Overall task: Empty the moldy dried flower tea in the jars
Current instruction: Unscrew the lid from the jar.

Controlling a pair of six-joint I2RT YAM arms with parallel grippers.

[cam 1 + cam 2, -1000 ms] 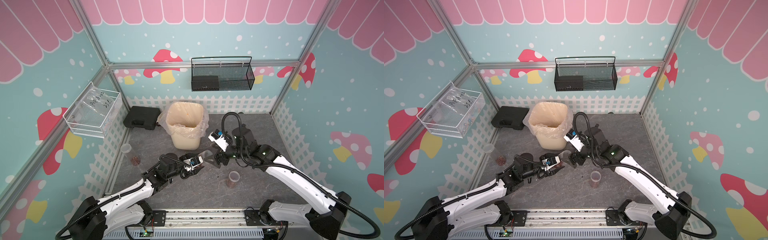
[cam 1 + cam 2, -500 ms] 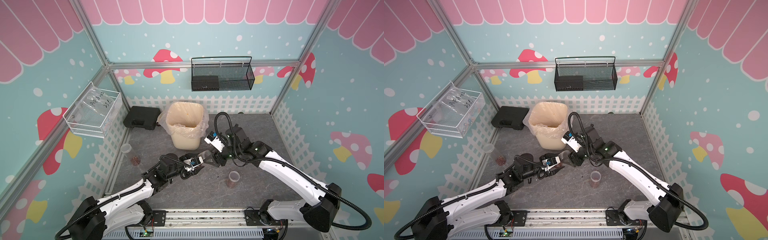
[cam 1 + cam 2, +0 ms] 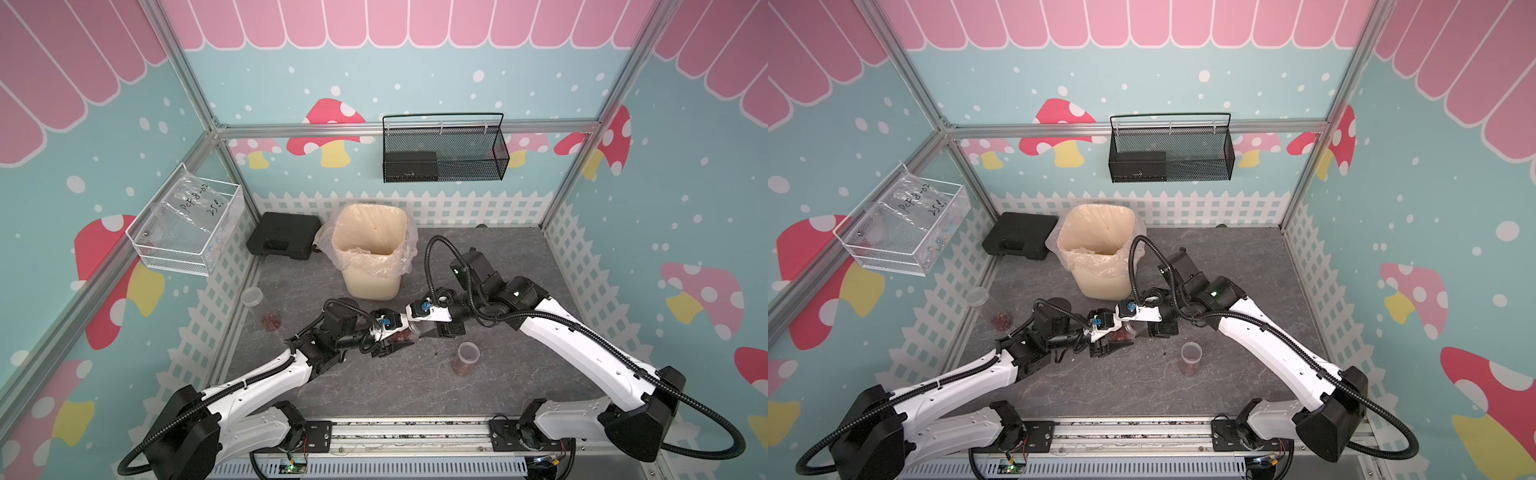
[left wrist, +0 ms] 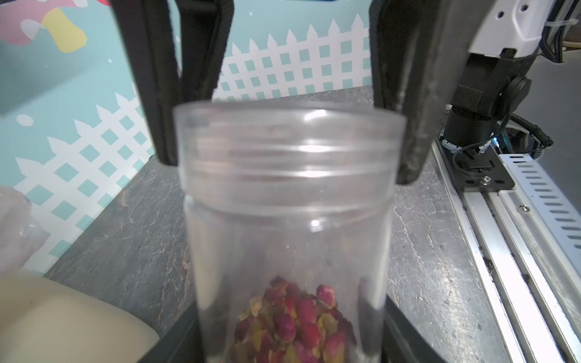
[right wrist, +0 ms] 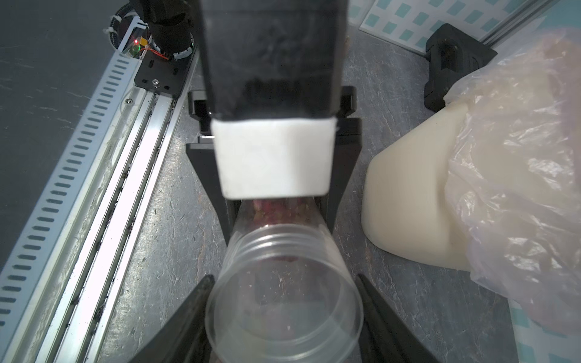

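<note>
Right pincer (image 4: 287,141) has moved in and clamped the lid (image 5: 283,314); left pincer (image 3: 395,338) grips the jar (image 4: 289,251).

Left gripper (image 3: 1113,338) has a jar (image 3: 1119,336) lying sideways with tea (image 3: 1123,333) in it, and the right gripper (image 3: 1138,328) is on its lid (image 3: 1130,328). The bin (image 3: 1096,270) sits just behind both. A second jar (image 3: 1191,358) stands near the right gripper.
</note>
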